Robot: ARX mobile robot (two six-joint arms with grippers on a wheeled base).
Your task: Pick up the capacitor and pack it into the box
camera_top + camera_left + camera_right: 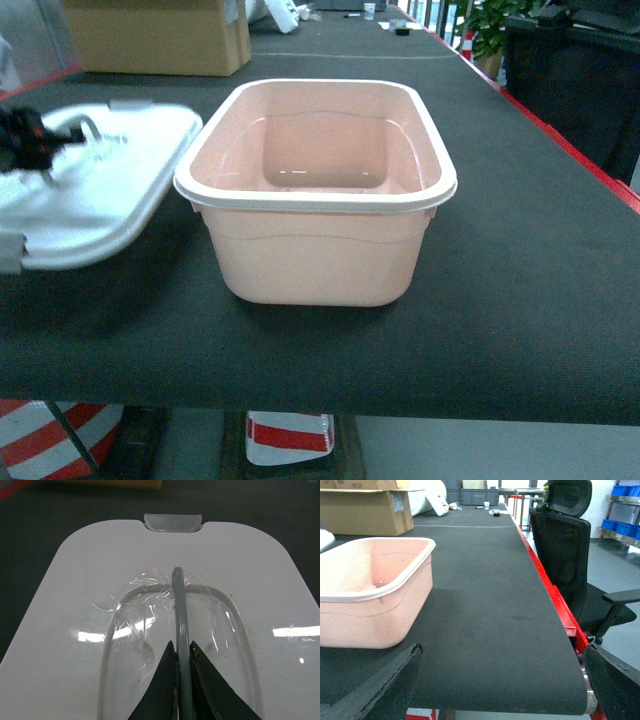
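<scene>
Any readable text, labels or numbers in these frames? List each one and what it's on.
No text reads clearly enough to quote.
Cardboard carton: a white label on its side and dark print on the top flap, both too small and blurred to read.
Pink tub: no print visible.
White lid: no print visible, only glare and clear tape around the grey handle, which the left hand grips.

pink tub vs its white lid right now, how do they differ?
The pink tub stands upright and open on the black table; the white lid is held in the air to its left, off the tub. The tub is deep and pale pink; the lid is thin and white with a grey handle. The left gripper is shut on the lid's handle; nothing holds the tub. Both are rounded-corner rectangles.
</scene>
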